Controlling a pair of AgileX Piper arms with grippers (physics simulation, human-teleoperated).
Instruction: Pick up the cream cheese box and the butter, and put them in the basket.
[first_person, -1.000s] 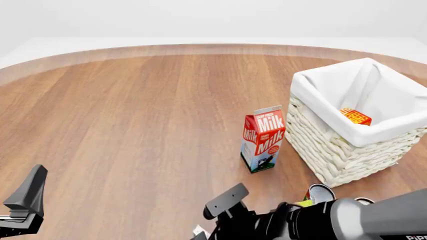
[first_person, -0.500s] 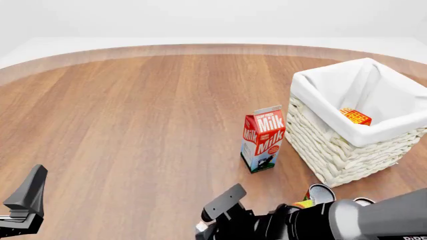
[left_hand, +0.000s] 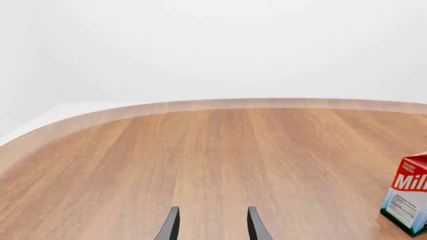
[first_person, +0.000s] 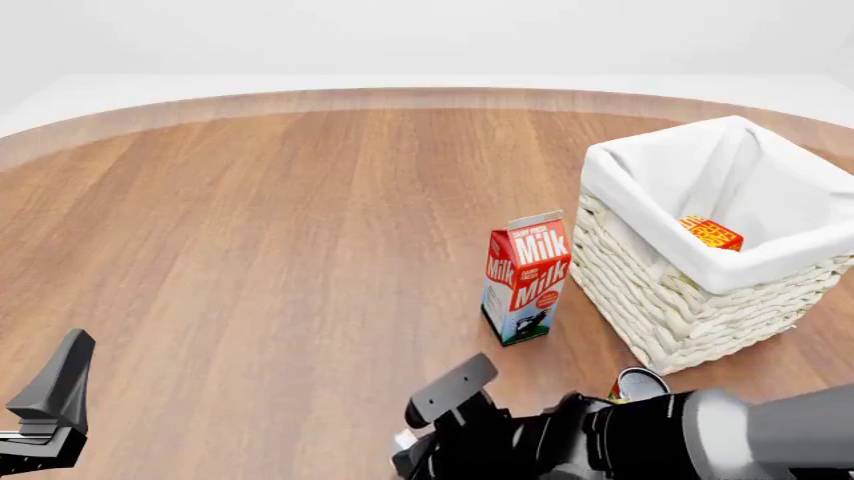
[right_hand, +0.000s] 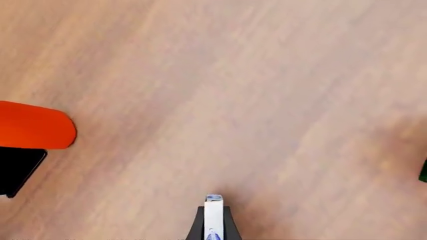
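The right claw (first_person: 424, 432) has lifted a little, pinching the box (right_hand: 213, 216) tight, its thin edge pointing up. The left claw (left_hand: 212, 226) stays open, holding nothing. The butter (first_person: 710, 233) lies tilted in the basket (first_person: 667, 300).

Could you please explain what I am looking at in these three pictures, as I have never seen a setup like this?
These are simulator renders of two robot arms at a wooden table. The wide picture comes from a fixed camera behind the arms; the other two come from cameras just behind each claw. The left claw is open and empty, over bare wood. The right claw is shut on a thin white and pale-blue thing, apparently the cream cheese box. On the table stand a milk carton and, right of it, a white wicker basket. The butter already lies inside the basket. A can shows partly behind the right arm.
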